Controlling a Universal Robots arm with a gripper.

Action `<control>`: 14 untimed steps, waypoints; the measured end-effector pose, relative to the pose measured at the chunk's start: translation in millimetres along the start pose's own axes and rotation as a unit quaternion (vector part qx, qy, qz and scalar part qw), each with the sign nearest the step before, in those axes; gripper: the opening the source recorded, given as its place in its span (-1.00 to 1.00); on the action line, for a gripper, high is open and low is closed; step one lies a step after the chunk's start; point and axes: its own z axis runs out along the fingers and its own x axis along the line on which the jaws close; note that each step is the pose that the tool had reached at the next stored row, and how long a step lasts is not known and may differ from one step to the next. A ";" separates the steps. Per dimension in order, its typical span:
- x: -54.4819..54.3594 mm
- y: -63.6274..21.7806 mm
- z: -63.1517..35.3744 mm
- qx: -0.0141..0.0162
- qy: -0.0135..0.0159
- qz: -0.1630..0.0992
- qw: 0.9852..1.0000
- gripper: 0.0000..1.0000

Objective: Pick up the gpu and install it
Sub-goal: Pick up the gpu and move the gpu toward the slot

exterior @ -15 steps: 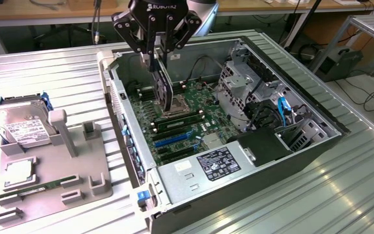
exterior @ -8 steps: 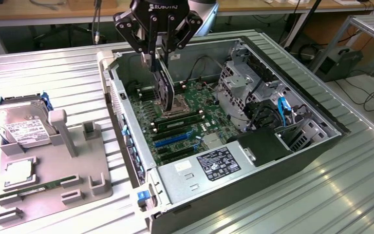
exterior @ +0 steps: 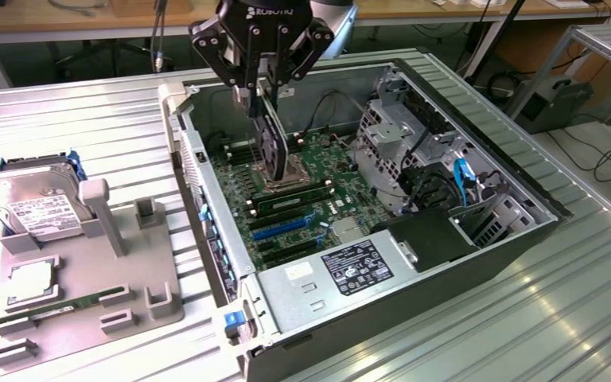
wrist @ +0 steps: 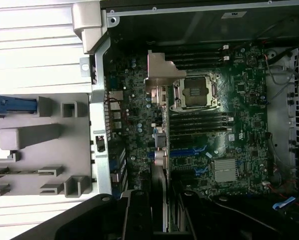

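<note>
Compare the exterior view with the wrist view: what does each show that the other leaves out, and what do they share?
Exterior view: a hard drive standing on the grey fixture, and the labelled power supply inside the open computer case.

Wrist view: a look straight down the card onto its silver end bracket, with the empty CPU socket beside it.

Both: the gripper closed on the gpu, held on edge above the motherboard, plus the fixture and case.
</note>
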 end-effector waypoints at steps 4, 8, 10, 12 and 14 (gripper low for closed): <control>-1.1 0.1 0.2 0.000 0.000 0.000 1.000 -0.47; -2.2 0.2 0.5 0.000 0.000 0.000 1.000 -0.47; -2.9 0.2 0.7 0.000 0.000 0.000 1.000 -0.47; -3.4 0.2 0.8 0.000 0.000 0.000 1.000 -0.47; -4.0 0.3 0.9 0.000 0.000 0.000 1.000 -0.47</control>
